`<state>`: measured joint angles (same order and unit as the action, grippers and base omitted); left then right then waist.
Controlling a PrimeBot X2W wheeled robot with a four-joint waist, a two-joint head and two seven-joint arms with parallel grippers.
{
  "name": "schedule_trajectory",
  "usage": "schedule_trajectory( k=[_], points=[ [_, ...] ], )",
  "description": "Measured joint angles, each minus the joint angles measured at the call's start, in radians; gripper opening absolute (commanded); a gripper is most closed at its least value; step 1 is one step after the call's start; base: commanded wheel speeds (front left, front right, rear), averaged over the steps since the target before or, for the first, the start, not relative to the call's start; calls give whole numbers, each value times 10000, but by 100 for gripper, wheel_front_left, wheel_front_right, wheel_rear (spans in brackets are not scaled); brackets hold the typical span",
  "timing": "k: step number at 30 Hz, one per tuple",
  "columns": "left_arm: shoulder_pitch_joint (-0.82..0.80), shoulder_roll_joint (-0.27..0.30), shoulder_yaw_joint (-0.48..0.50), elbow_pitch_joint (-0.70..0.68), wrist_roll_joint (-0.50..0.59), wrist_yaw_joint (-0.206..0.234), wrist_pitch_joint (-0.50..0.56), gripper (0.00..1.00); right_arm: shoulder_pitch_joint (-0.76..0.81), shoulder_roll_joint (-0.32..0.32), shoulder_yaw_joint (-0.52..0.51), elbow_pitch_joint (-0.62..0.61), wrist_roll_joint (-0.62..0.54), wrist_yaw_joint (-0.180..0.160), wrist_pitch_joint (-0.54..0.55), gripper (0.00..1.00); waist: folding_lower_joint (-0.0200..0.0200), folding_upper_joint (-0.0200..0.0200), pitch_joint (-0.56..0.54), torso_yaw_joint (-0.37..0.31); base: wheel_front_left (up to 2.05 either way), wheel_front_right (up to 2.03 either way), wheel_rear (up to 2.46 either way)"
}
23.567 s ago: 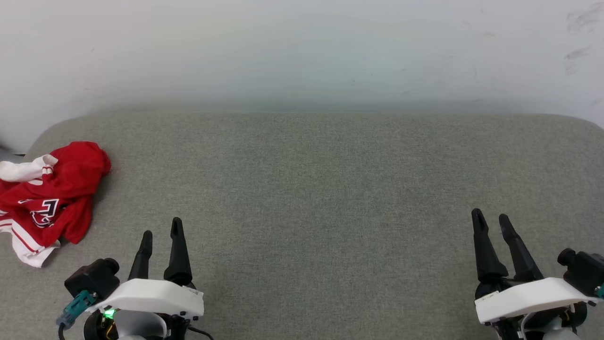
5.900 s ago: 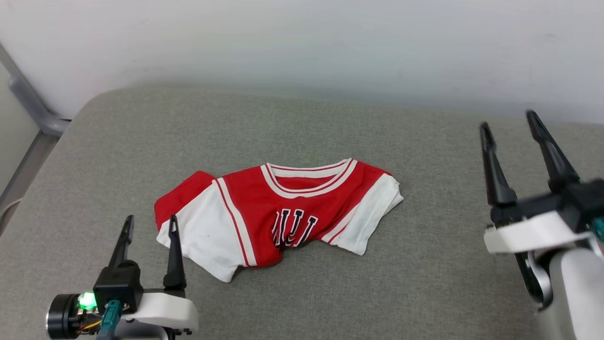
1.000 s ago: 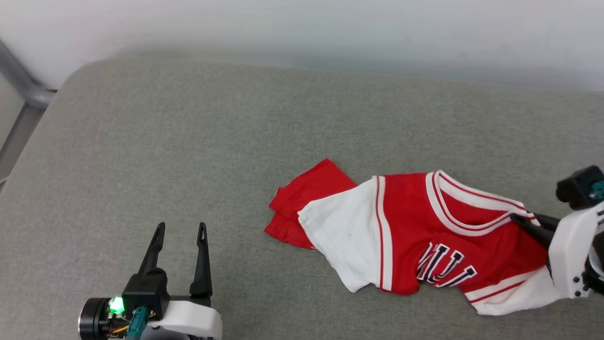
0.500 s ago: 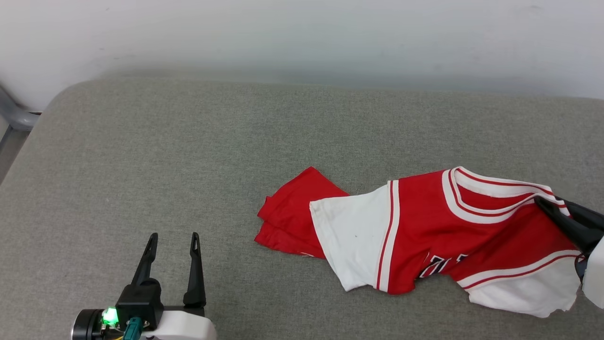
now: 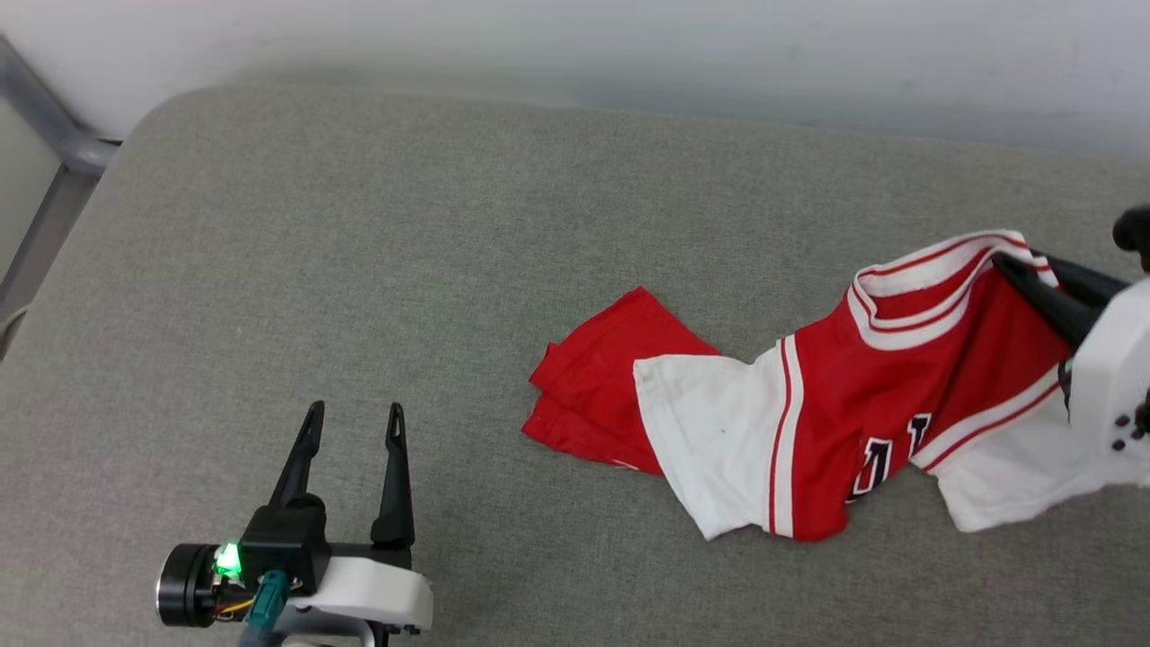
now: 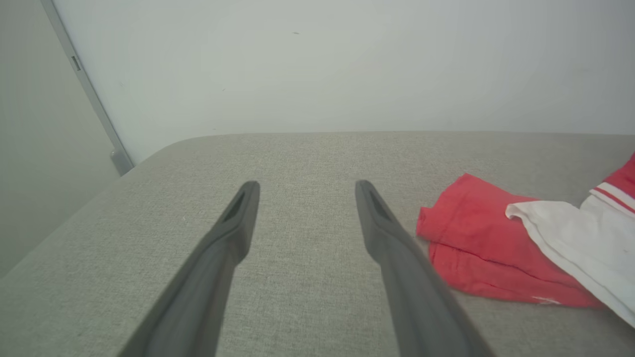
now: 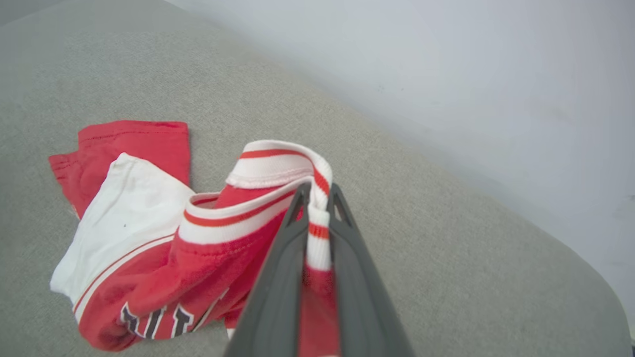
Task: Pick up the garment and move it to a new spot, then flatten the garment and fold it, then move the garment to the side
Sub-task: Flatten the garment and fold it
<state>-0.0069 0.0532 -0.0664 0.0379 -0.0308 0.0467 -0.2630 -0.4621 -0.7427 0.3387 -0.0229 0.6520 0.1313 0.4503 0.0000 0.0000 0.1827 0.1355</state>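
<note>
1. Your right gripper (image 7: 317, 192) pinches the shirt (image 5: 835, 395) by its striped collar (image 7: 278, 163), that end raised.
2. The shirt's other end lies on the grey cushion (image 5: 359, 225).
3. Your left gripper (image 5: 355, 415) is spread wide, empty.

Garment (image 5: 835, 395): looked soft, matt knit cloth; ribbed at striped collar trim; bore printed letters.
Cushion (image 5: 359, 225): appeared coarse woven grey fabric, matt, lightly flecked.
Wall (image 5: 629, 45): seemed smooth, matt, painted.
Frame bar (image 5: 72, 148): looked like smooth grey metal, dull sheen.
Left gripper (image 5: 353, 415): showed dark matt plastic fingers (image 5: 393, 485) and smooth white plastic shell (image 5: 368, 589), faintly glossy.
</note>
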Motion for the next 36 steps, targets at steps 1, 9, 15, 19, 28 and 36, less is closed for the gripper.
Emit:
schedule_trajectory(
  k=[1,9,15,19,28,36],
  points=[
    [-72,0,-44,-6,-2,2,0,100,-404,33,213,253,-44,0,42,0,0,0,110,69,0,0,0],
    [-693,-12,-445,-40,-184,107,0,100,-3472,606,2483,3081,-290,0,351,0,1,0,1044,750,0,0,0],
    [-1086,-17,-782,-73,-424,253,0,100,-4870,1099,4544,5204,-174,0,437,0,0,0,1651,1272,0,0,0],
    [-1295,-19,-961,-107,-564,395,0,100,-5344,1321,5641,6353,117,0,594,0,1,0,2010,1569,0,0,0],
    [-1235,-27,-802,-8,-593,589,0,100,-5922,1315,6982,7254,1546,-4,-807,100,1,0,1877,1614,0,0,0],
    [-794,21,-278,-21,-290,431,0,100,-5265,834,6734,6698,1808,2,-4054,100,0,0,1078,989,0,0,0]
  ],
)
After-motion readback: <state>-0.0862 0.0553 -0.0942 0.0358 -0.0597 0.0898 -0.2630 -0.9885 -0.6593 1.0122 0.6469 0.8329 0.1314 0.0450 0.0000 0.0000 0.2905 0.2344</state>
